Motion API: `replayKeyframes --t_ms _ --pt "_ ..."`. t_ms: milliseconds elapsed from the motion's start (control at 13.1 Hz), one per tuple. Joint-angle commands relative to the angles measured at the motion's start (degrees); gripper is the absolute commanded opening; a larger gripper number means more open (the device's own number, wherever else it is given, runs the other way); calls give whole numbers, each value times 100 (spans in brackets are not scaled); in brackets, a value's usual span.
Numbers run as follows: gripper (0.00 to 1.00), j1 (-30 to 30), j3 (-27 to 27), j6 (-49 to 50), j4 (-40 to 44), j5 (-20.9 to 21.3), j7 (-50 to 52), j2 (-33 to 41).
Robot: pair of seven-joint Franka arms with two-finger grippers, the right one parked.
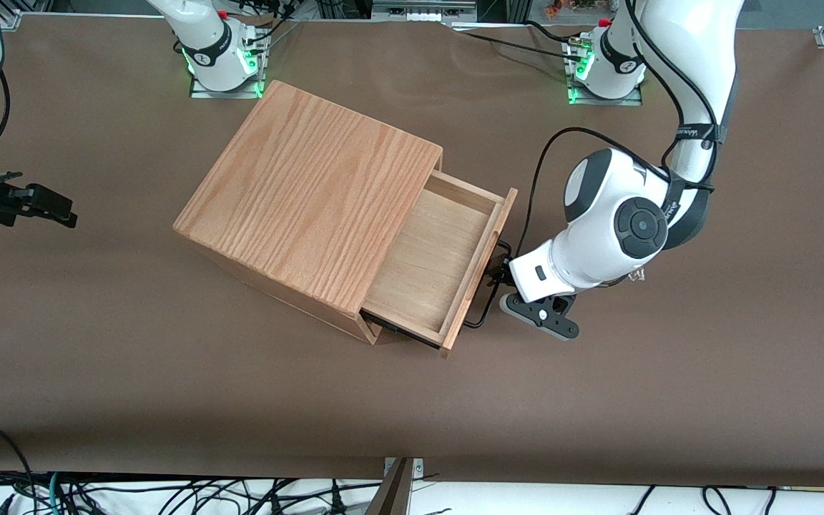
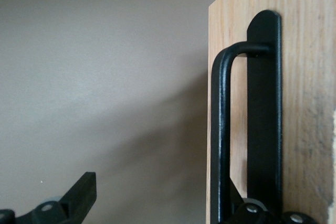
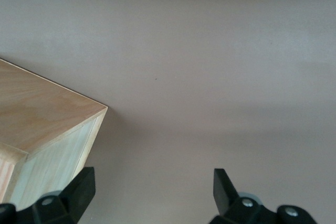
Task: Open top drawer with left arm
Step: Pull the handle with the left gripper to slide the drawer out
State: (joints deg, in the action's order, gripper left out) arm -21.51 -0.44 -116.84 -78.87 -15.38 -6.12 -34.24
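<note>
**Desk:** Pincer [image 1: 498, 274] of the left arm [image 1: 616, 225] — where does it sit, and is it gripping?

**Photographer:** It sits at the black wire handle [image 1: 487, 290] on the top drawer [image 1: 435, 261], which stands drawn well out of the oak-grain casing [image 1: 308, 214] on the brown surface [image 1: 669, 400]. From the wrist camera, one finger [image 2: 79, 195] stands well apart from the handle [image 2: 223, 129] while the other sits against the drawer front [image 2: 299, 24]. So the jaws are spread wide, hooking the bar rather than clamping it.

**Desk:** How should the pull go from here?

**Photographer:** My judgement: most of the travel looks spent. Pull straight along the drawer's own line, away from the casing, keeping the inner finger seated under the bar. The casing sits skewed on the surface, so a sideways tug risks dragging the whole box or jamming the runners.
</note>
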Motion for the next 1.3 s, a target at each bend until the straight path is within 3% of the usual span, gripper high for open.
replayKeyframes --t_ms 0,1069,1221 --pt "100 42 150 -42 179 730 462 -56" --pt "100 112 71 29 56 589 111 -100" --pt "100 130 53 56 39 100 93 -100"
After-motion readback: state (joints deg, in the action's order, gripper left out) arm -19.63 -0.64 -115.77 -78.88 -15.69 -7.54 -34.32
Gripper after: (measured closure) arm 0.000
